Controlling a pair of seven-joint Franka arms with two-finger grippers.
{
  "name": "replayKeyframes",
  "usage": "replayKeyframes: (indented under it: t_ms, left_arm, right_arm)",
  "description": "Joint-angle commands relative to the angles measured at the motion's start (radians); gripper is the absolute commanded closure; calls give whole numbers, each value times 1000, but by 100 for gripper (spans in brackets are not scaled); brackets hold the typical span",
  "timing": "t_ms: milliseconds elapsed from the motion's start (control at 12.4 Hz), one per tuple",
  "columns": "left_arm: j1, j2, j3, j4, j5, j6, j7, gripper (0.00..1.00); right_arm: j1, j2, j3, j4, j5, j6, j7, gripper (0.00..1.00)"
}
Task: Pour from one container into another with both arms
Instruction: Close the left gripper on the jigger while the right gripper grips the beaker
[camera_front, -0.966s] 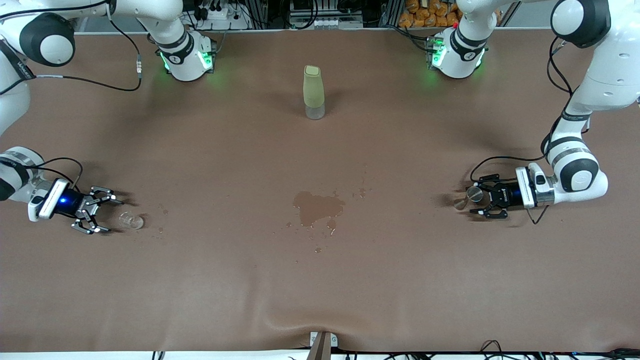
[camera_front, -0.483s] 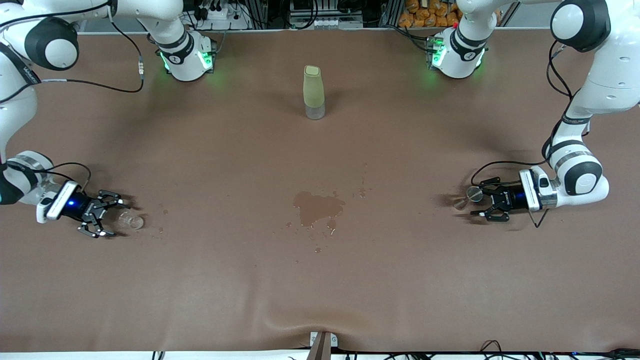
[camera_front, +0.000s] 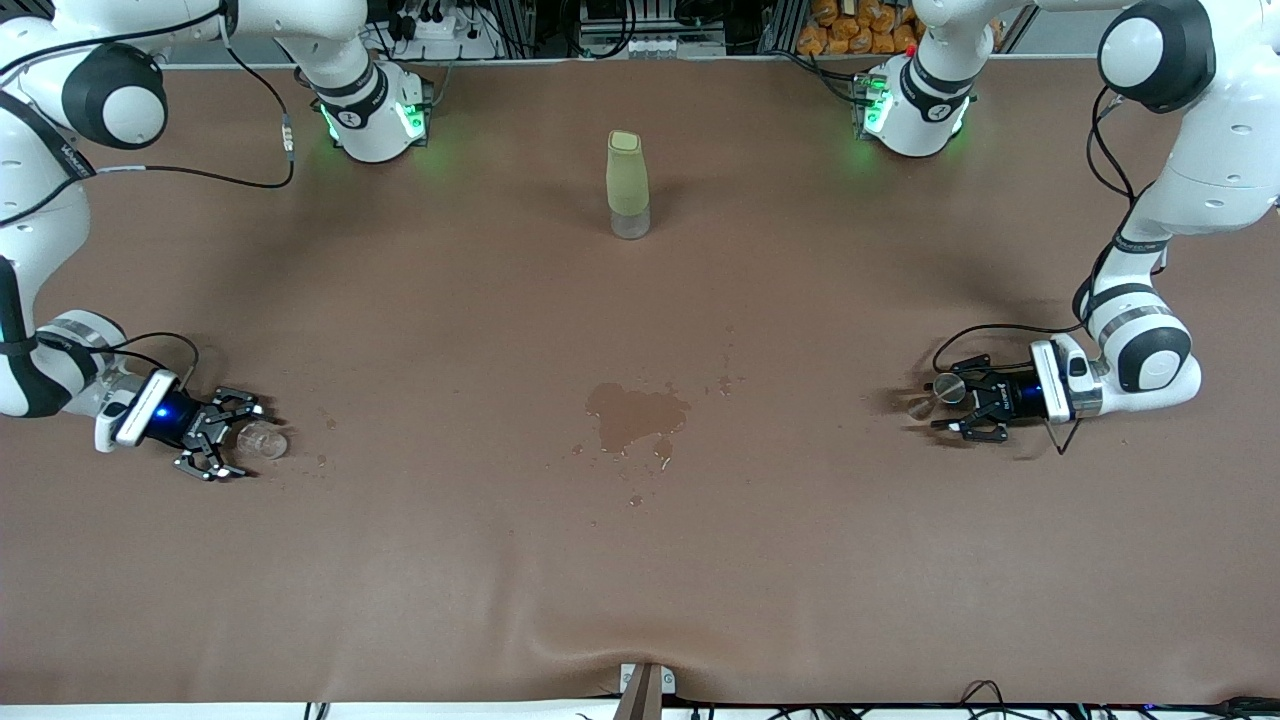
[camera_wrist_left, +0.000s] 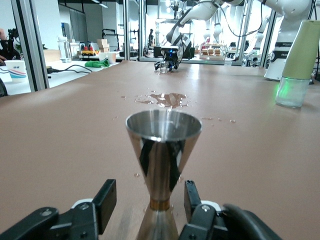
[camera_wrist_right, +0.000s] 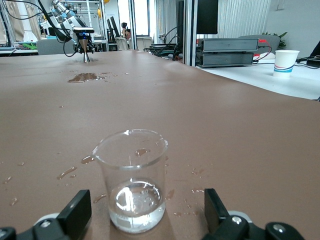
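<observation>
The brown table (camera_front: 640, 560) is spread wide between the two arms, and a wrinkle is seen in its cover at the edge nearest the front camera. A tall pale-green bottle (camera_front: 627, 184) with a clear base is stood upright near the robots' bases, well apart from both pincers and out of the way of either. A wet spill (camera_front: 636, 414) with scattered droplets is spread over the middle of the table, between the two pincers and well apart from each. At the left arm's end of the table the left gripper (camera_front: 945, 405) is held low and level at the table, and the silvery metal jigger (camera_front: 935, 394) is stood upright between its fingers (camera_wrist_left: 102, 205); in the left wrist view the fingers are seen set narrowly at either side of the jigger's waist, one just beside it, though contact cannot be told for certain. At the right arm's end the right gripper (camera_front: 238, 445) is likewise held low and level, and the small clear glass cup (camera_front: 262, 439) is stood upright between its fingers (camera_wrist_right: 75, 212), which are spread wide and kept apart from the glass on both sides. A little liquid is seen in the bottom of the cup, and small drops are scattered on the table around it.
</observation>
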Motion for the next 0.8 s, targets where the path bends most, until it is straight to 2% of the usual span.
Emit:
replayKeyframes:
  t_ms: [0,724]
  left_arm:
    - [7,23,-5,18,-27,-34,12,44]
    - [11,34,-5,20,-28,-39,10,51]
  right_arm:
    - [19,28,-1,23,40,2,-13,0]
    - [52,30,-1,23,63,0,-66,0]
